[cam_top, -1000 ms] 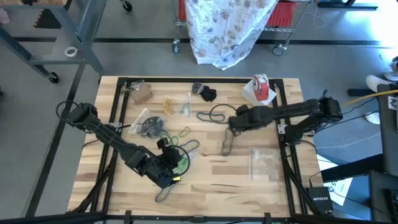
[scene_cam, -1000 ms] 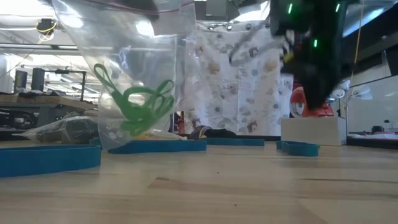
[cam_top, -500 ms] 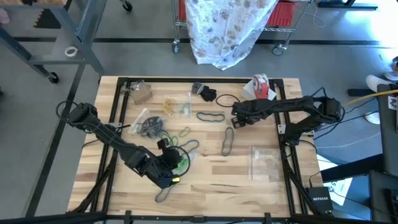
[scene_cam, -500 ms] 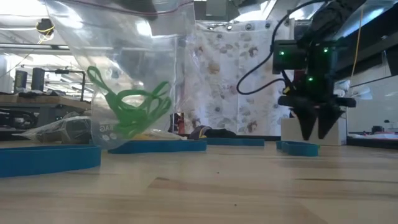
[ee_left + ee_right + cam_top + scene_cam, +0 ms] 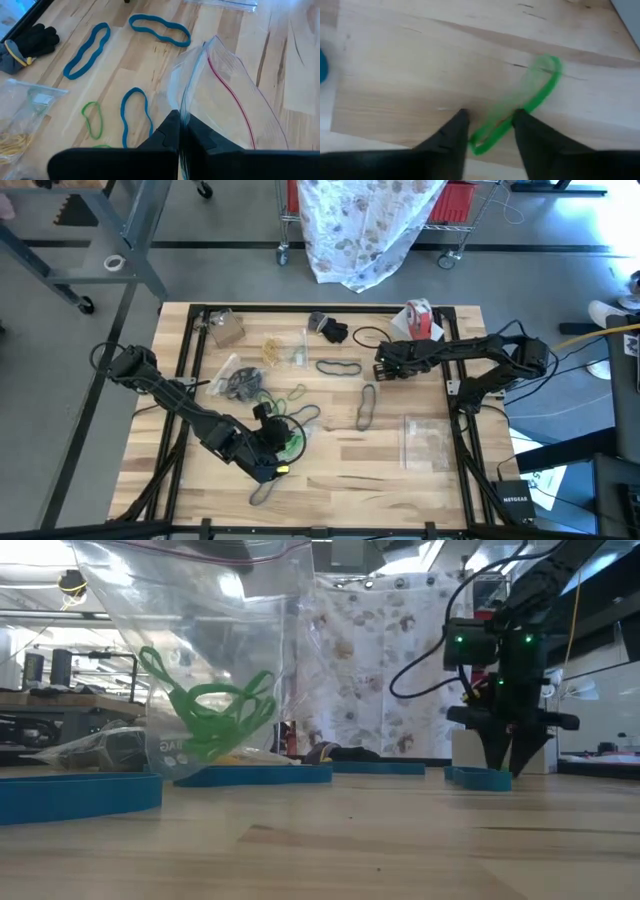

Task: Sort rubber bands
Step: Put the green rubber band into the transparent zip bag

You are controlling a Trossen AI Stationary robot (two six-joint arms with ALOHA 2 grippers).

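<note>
Rubber bands: loose loops lie across the middle of the wooden table (image 5: 330,480); you have teal-blue ones (image 5: 160,29) near the centre, and several green ones already sit inside the clear plastic bag (image 5: 215,650).
Band in hand: a green rubber band (image 5: 520,107) lies flat on the wood, one end running in between the right gripper's fingers.
Right gripper (image 5: 490,125): low over the far right part of the table; its fingers stand apart with that end of the green band in the gap, not yet pinched on it.
Key relation: the band's long axis runs forward and away from your right gripper, slanting a little across the finger gap, so closing would catch only the near end.
Left gripper (image 5: 179,131): near the front left of the table, its fingers pressed together on the bag's rim, holding the mouth up.
Nearer arm: your right arm is directly over the green band; the left is well apart and occupied.
Judgement: closing on the near end, then carrying it to the bag, looks like your next step.
Risk: the thin band could slip out sideways as you close.
</note>
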